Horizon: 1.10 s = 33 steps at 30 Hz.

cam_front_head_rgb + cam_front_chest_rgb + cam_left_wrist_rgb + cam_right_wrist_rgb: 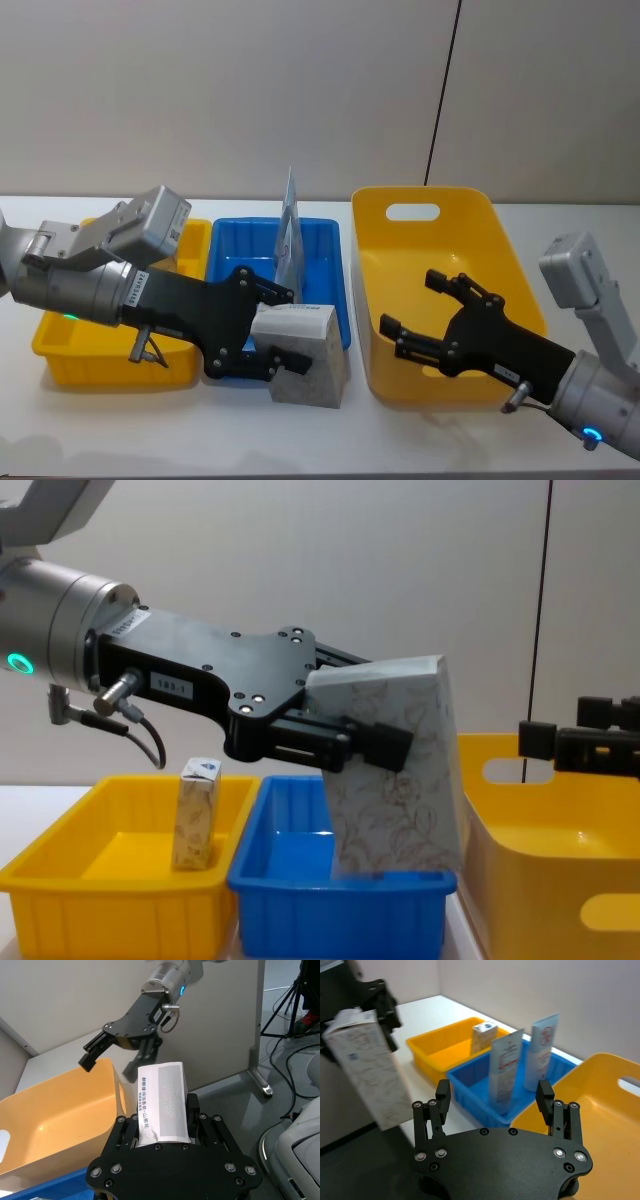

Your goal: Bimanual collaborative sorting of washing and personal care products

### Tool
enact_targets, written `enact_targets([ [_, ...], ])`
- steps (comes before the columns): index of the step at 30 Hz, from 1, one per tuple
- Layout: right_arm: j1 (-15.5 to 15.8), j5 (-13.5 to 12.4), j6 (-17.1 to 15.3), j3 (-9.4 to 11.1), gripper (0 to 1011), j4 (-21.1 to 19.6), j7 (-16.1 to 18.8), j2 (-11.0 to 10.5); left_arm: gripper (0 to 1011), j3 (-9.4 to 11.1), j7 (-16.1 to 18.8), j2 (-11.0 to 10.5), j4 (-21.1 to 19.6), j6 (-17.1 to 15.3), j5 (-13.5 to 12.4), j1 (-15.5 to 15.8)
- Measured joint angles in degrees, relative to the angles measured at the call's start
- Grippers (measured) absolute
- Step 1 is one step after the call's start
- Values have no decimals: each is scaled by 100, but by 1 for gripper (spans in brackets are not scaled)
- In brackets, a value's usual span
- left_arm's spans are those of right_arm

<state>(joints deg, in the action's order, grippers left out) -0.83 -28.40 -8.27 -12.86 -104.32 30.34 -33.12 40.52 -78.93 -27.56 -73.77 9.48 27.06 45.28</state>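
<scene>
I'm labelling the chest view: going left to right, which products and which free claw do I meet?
Left to right: small speckled carton → large marbled box → right claw.

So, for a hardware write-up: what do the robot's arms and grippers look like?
Both the left gripper and right gripper are flat black plates dotted with screws, each with two black fingers. The wrists are silver-grey cylinders leading to pale grey boxy links. The left wrist carries a green light, a small white label and a looping black cable; the right wrist shows a blue light.
</scene>
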Motion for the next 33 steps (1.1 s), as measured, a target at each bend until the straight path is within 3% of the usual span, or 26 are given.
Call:
enact_targets([
  [21,-136,-623,11,-175,1002,-56,1823,-946,418,-1,0,0,0,0,-1,0],
  [33,-347,-723,200,-461,1002,18,2703,-1210,418,-1,1,0,0,0,-1,0],
])
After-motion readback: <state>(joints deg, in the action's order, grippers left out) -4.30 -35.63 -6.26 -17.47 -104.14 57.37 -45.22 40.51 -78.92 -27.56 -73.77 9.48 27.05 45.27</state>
